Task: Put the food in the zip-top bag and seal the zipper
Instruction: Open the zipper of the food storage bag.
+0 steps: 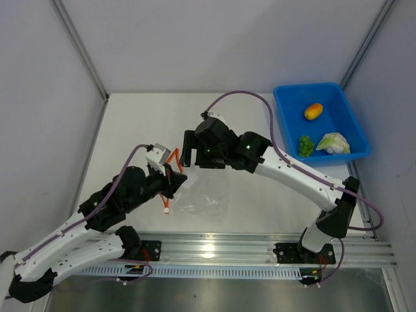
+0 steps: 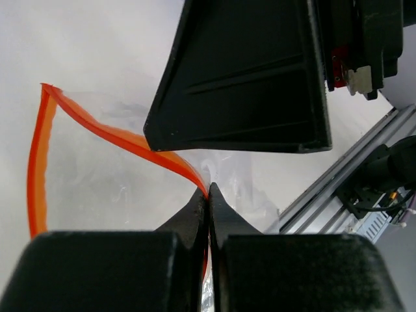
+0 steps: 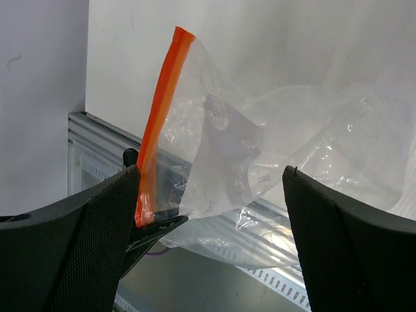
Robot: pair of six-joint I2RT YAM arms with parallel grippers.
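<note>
The clear zip-top bag [image 1: 205,195] lies crumpled at the table's middle front, its orange-red zipper [image 1: 173,158] lifted at the left. My left gripper [image 1: 177,177] is shut on the zipper strip [image 2: 117,138], pinching it between its fingertips. My right gripper [image 1: 188,149] is open, hanging just behind the raised bag mouth; in the right wrist view the zipper [image 3: 159,110] and bag [image 3: 273,149] stand between its fingers. The food lies in the blue tray: orange-yellow fruit [image 1: 313,111], green cluster [image 1: 305,145], cauliflower [image 1: 333,143].
The blue tray [image 1: 286,104] sits at the table's far right corner. A metal rail [image 1: 260,250] runs along the near edge by the arm bases. Grey walls close in the table on the left, back and right.
</note>
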